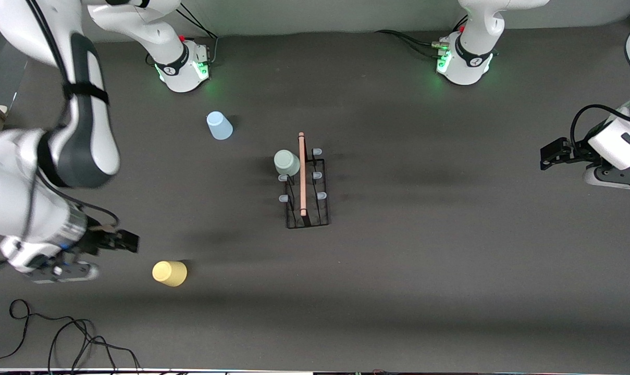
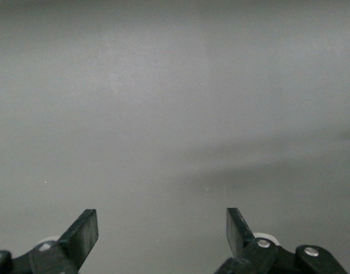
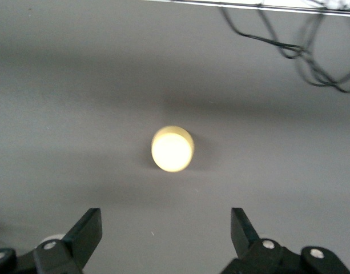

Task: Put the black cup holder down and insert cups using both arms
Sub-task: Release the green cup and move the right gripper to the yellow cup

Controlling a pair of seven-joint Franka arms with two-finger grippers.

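Rack: black wire cup holder (image 1: 307, 190) mid-worktop, pale green plastic cup (image 1: 286, 162) on a peg
Right gripper (image 1: 121, 240): jaws apart, near yellow plastic cup (image 1: 170, 273) (image 3: 172, 149), toward front edge
Left gripper (image 1: 553, 154): jaws apart, waiting at worktop's end
Pale blue plastic cup (image 1: 219, 125): loose, toward robots' edge
Risk: off-centre closing could tip yellow cup

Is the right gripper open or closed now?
Open. In the right wrist view the right gripper shows its jaws spread wide with nothing between them; the yellow cup stands apart on the table.
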